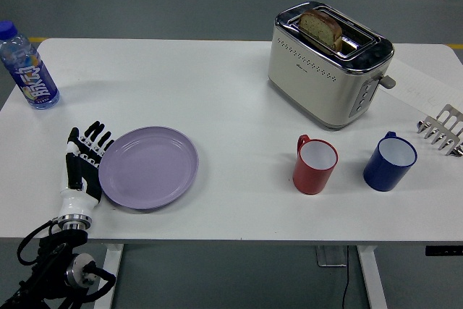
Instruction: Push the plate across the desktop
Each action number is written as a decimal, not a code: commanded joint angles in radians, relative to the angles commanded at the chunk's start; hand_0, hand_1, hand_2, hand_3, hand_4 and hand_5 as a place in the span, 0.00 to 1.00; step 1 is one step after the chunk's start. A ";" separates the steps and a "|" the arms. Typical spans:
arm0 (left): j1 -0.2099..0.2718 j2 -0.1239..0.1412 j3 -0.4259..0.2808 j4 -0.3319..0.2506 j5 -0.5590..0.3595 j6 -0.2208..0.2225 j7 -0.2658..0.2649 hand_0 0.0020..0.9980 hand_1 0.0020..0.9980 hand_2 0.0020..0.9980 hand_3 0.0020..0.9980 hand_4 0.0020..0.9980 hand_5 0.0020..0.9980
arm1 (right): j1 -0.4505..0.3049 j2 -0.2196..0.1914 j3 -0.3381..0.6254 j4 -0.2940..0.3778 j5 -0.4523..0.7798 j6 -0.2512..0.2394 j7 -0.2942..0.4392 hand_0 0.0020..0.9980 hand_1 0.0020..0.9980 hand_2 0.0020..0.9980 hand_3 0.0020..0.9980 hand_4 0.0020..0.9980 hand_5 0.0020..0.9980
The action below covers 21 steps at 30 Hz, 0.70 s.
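A flat lilac plate (149, 167) lies on the white table (217, 92) at the front left. My left hand (85, 158) is upright at the plate's left rim, fingers straight and spread, pressed against the rim and holding nothing. Its arm comes up from the lower left corner. My right hand is out of view.
A blue-capped bottle (27, 67) stands at the far left. A toaster (329, 63) with a slice of bread stands at the back right. A red mug (315, 165) and a blue mug (391, 161) stand right of the plate. A slotted metal utensil lies at the right edge.
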State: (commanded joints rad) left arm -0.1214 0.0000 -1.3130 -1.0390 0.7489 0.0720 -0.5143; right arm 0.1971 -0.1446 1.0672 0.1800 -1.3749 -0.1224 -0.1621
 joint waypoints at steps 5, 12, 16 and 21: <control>-0.006 0.000 0.028 -0.010 -0.009 0.010 -0.007 0.82 0.85 0.88 0.75 0.64 1.00 | 0.002 0.000 -0.002 0.000 0.005 -0.001 0.001 0.64 0.61 0.67 0.61 0.18 0.11; -0.016 0.000 0.083 -0.011 -0.027 0.031 -0.022 0.83 0.86 0.89 0.76 0.64 1.00 | 0.005 -0.001 -0.002 0.000 0.003 0.000 0.001 0.64 0.61 0.67 0.61 0.18 0.11; -0.022 0.000 0.107 -0.010 -0.033 0.035 -0.026 0.83 0.86 0.89 0.76 0.63 1.00 | 0.005 -0.001 -0.003 0.000 0.003 0.000 0.001 0.64 0.61 0.67 0.61 0.18 0.11; -0.031 0.000 0.133 -0.010 -0.046 0.050 -0.038 0.83 0.86 0.89 0.77 0.63 1.00 | 0.006 -0.002 -0.005 0.000 0.005 0.001 0.002 0.64 0.61 0.67 0.61 0.18 0.11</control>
State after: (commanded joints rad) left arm -0.1529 0.0000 -1.1801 -1.0492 0.7030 0.1225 -0.5523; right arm 0.2031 -0.1464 1.0624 0.1800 -1.3701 -0.1217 -0.1600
